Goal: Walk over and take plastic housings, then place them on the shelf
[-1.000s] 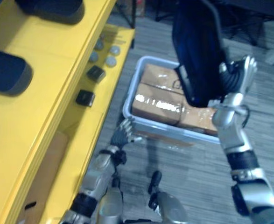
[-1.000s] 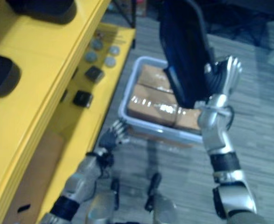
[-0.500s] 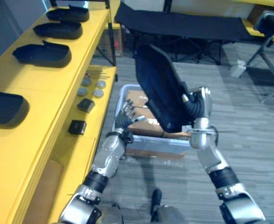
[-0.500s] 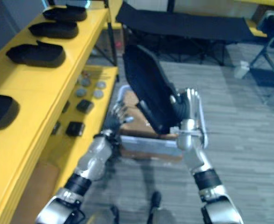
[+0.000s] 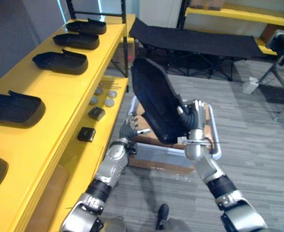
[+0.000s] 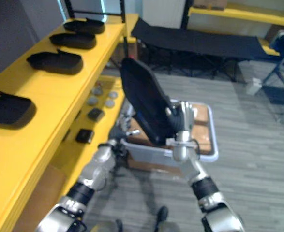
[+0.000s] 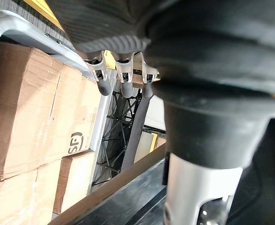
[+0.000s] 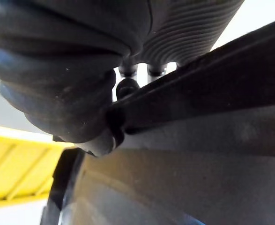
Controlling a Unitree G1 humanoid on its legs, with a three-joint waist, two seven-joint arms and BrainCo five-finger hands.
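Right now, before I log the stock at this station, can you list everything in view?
held plastic housing: one, black, in the right hand, above the bin
shelved plastic housings: five, black, in a row on top of the yellow shelf, the nearest cut off by the view's edge
small blocks: two, black, on the shelf's lower level
discs: about four, grey, lower level, beyond the blocks
bin: one, light grey, on the floor
cardboard boxes: at least three, brown, in the bin
folding cot: one, black, behind the bin
right hand: curled round the held housing
left hand: open, by the bin's left edge
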